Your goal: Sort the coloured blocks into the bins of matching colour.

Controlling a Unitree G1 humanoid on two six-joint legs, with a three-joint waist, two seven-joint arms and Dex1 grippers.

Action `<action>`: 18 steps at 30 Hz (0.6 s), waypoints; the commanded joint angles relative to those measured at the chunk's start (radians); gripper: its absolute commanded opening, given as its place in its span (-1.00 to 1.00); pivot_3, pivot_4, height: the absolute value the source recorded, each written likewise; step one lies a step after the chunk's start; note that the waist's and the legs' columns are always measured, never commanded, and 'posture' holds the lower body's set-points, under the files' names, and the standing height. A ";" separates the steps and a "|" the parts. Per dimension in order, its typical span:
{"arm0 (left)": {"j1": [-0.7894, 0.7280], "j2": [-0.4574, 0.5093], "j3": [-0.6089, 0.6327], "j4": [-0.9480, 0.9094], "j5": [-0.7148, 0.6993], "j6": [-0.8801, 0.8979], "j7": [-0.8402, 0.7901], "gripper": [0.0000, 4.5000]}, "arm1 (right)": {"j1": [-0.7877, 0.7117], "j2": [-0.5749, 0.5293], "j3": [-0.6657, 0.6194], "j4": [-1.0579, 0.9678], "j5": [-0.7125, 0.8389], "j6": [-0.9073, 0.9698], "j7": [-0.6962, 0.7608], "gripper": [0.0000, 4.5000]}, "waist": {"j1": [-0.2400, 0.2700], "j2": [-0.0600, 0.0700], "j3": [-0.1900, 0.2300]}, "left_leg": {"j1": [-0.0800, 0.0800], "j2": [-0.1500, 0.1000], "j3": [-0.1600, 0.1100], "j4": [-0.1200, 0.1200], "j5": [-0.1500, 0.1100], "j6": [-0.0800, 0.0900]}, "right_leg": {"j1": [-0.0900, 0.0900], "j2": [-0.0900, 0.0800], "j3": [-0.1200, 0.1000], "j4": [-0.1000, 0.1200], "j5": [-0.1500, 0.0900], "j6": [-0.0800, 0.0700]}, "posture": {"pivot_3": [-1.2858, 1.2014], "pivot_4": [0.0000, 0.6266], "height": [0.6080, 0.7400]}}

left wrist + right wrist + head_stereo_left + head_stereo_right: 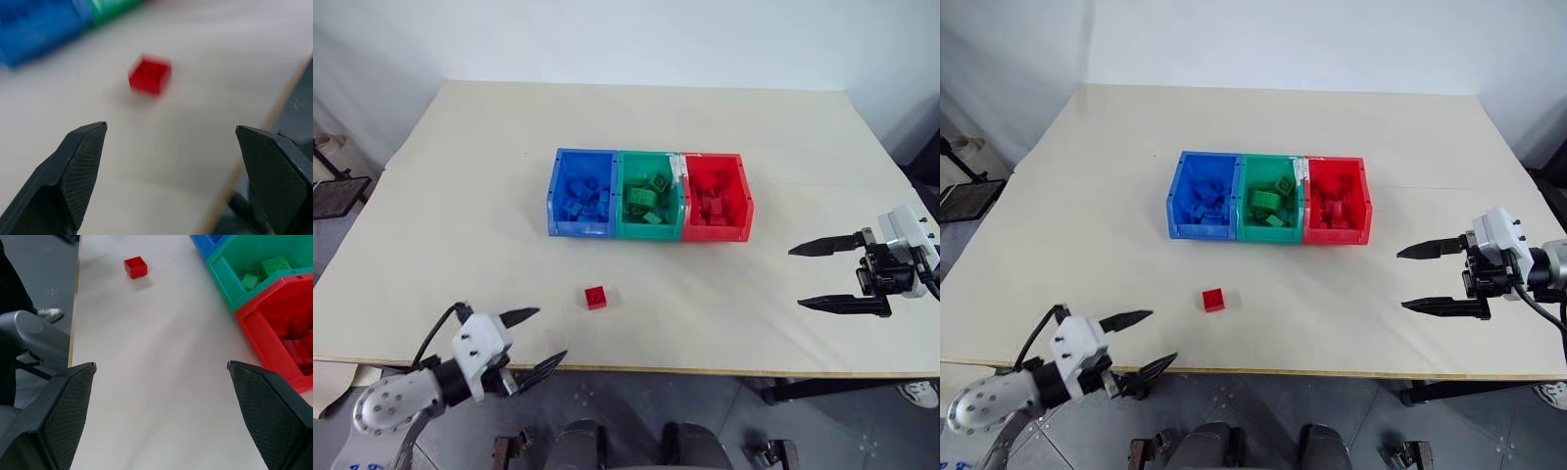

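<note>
Left tool (530, 340) sits at the near edge of the desk (460, 196), fingers spread wide, nothing between them. Right tool (815, 276) hangs over the desk's right side, pointing in toward the middle — fingers also spread, empty.

One red block (596, 297) lies loose on the desk, hollow side up, just ahead of the left tool and slightly to its right, not touching it. From the right tool it is well apart, far across the desk on that tool's pointing line. In the left wrist view the red block is centred ahead of the gap between the fingers.

The bins stand joined in a row at mid-desk, beyond the loose block, farther from the left tool but nearer to the right one: blue bin (579, 193) nearest the left tool's side, green bin (648, 196) in the middle, red bin (716, 197) nearest the right tool. Each holds a pile of bricks of its own colour — blue in blue, green in green, red in red. In the right wrist view the red bin's corner lies just beside one finger (274, 416), the green bin past it.
</note>
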 commanded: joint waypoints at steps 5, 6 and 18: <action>-0.099 0.016 -0.063 0.016 0.033 -0.060 0.031 0.99 | -0.035 0.007 0.006 0.000 0.022 -0.017 0.064 1.00 | 0.005 0.002 -0.001 | 0.000 0.000 0.000 0.001 0.000 0.000 | 0.000 0.000 0.000 0.001 0.000 0.000 | 0.03 -0.52 1.00; -0.131 0.017 -0.093 0.020 0.061 -0.056 0.048 0.99 | -0.039 0.013 0.007 -0.001 0.020 -0.015 0.064 1.00 | 0.005 0.002 -0.001 | 0.000 0.000 0.000 0.001 0.000 0.000 | 0.000 0.000 0.000 0.001 0.000 0.000 | 0.03 -0.52 1.00; -0.518 -0.041 -0.439 0.202 0.314 0.113 0.208 0.99 | -0.023 0.036 -0.037 -0.016 -0.016 0.007 0.064 1.00 | 0.010 0.002 -0.001 | -0.001 0.000 0.001 0.003 0.000 0.001 | 0.000 0.001 -0.005 0.008 0.000 0.001 | 0.03 -0.52 1.00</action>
